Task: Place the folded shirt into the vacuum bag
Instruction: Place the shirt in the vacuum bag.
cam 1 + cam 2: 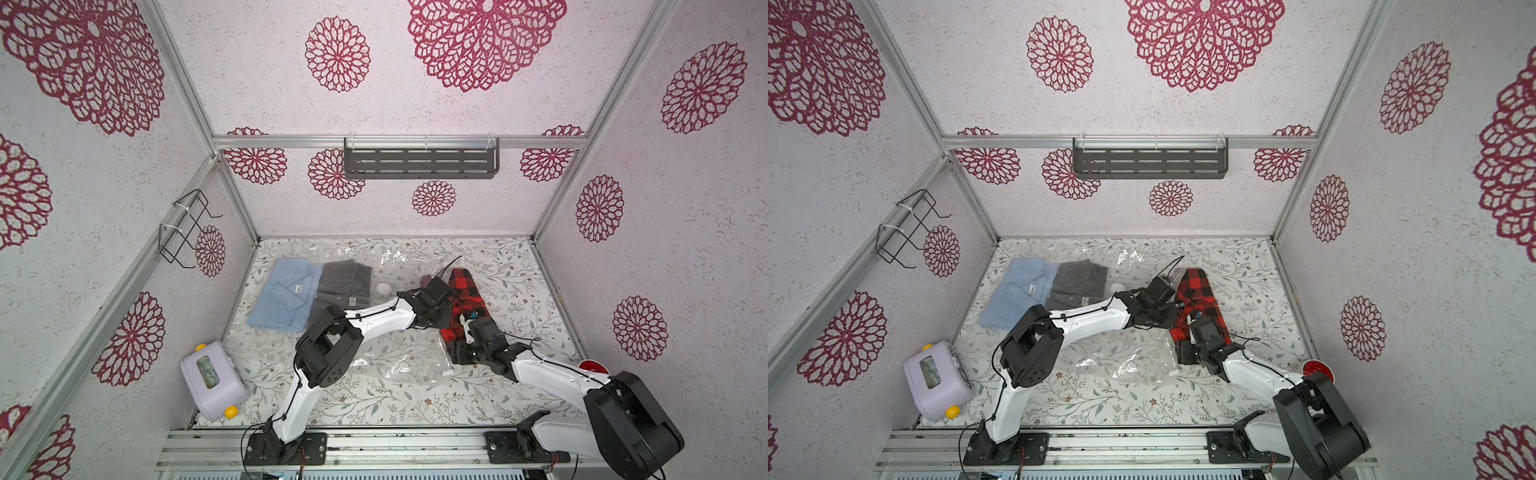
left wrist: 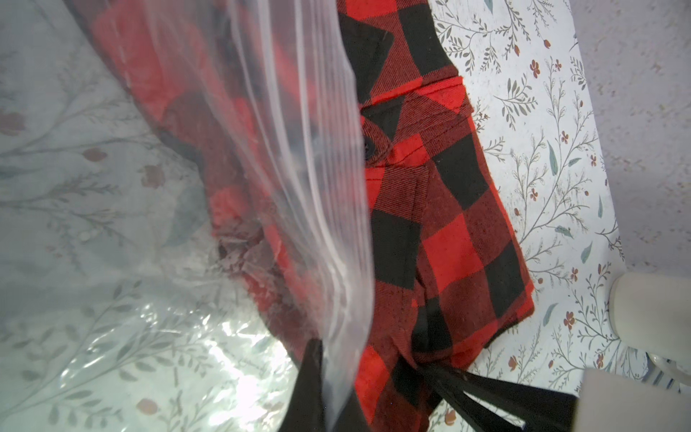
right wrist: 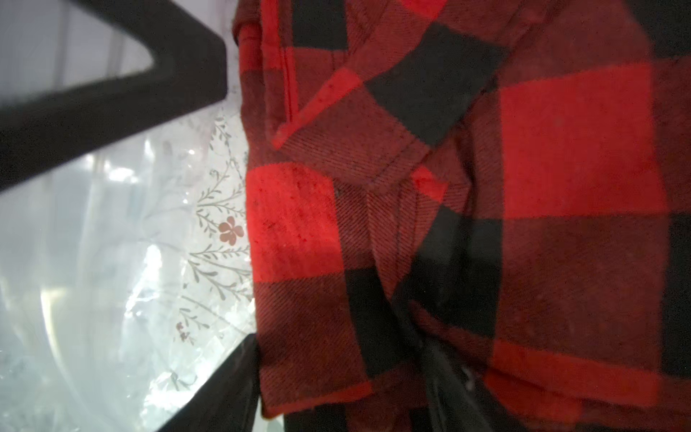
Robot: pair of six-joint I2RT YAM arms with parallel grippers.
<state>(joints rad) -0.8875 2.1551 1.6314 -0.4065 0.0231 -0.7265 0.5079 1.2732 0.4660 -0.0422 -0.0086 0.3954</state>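
Observation:
The folded shirt (image 1: 467, 284) (image 1: 1200, 286), red and black plaid, lies at the right edge of the clear vacuum bag (image 1: 399, 266) (image 1: 1133, 257), whose white valve disc (image 1: 383, 287) faces up. My left gripper (image 1: 451, 307) (image 2: 336, 404) is shut on the bag's edge (image 2: 299, 187) and holds that plastic sheet raised. Part of the shirt (image 2: 448, 239) shows through the plastic. My right gripper (image 1: 455, 336) (image 3: 336, 392) is closing on the near edge of the shirt (image 3: 561, 149), with the thick fold between its fingers (image 3: 224, 385). Crinkled bag plastic (image 3: 93, 262) lies beside it.
A light blue shirt (image 1: 282, 291) and a dark grey shirt (image 1: 345, 282) lie at the bag's left end. A lilac box (image 1: 212, 380) with yellow knobs stands at the front left. A red object (image 1: 592, 366) sits behind the right arm. Walls close in three sides.

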